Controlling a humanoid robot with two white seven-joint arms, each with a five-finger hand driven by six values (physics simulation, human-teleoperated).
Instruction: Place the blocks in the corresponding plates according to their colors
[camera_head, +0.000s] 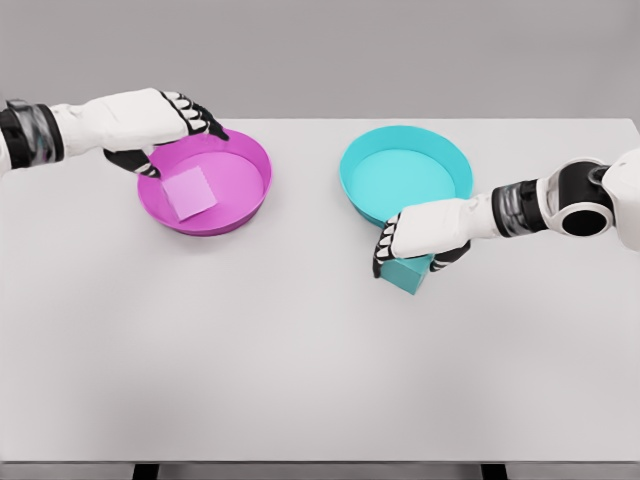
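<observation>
A pink block lies flat inside the magenta plate at the left. My left hand hovers over the plate's far left rim, fingers spread and holding nothing. The cyan plate stands right of the middle and holds nothing. Just in front of its near rim, a cyan block sits on the table. My right hand comes in from the right and is curled over the block's top, fingers and thumb wrapped around it.
The white table stretches wide in front of both plates. Its front edge runs along the bottom of the view, its right edge near my right forearm.
</observation>
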